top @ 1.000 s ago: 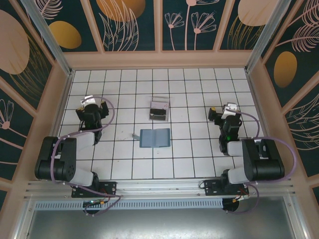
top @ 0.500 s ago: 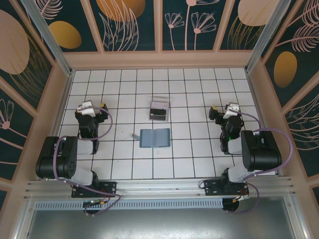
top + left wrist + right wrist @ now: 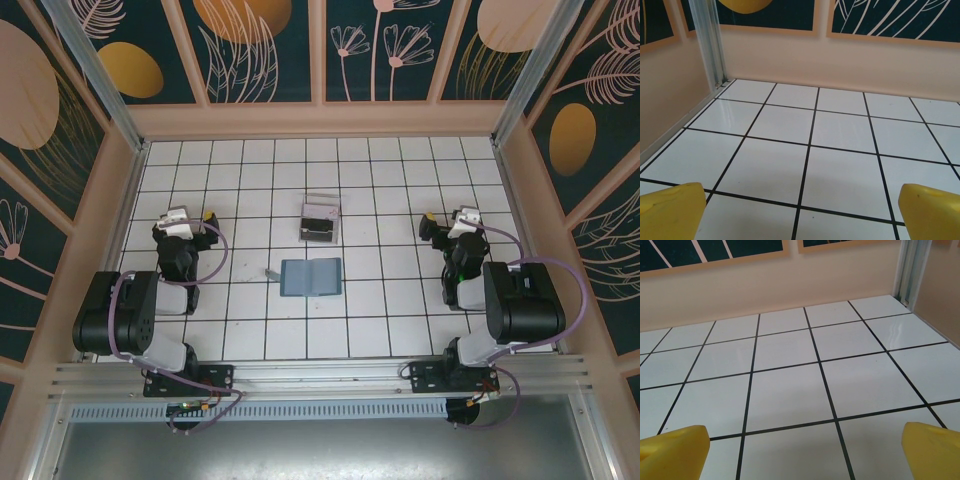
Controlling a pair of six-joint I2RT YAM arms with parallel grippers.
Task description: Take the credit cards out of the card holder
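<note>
Slate-blue card holder [image 3: 311, 277] lies open overhead; wrist cameras see tiles [image 3: 810, 165].

Bench [image 3: 380, 170] is white tile with a black grid; the walls [image 3: 270, 50] are dark teal panels with gold ovals and pale line-drawn leaves, framed in peach. Card holder [image 3: 311, 277] is plain slate-blue, and the clear tray [image 3: 321, 203] shows dark and white inside. Left arm [image 3: 120, 320] and right arm [image 3: 520, 305] are black with white sections and purple cables; left pincer [image 3: 801, 202] and right pincer [image 3: 801, 442] have yellow fingers.
</note>
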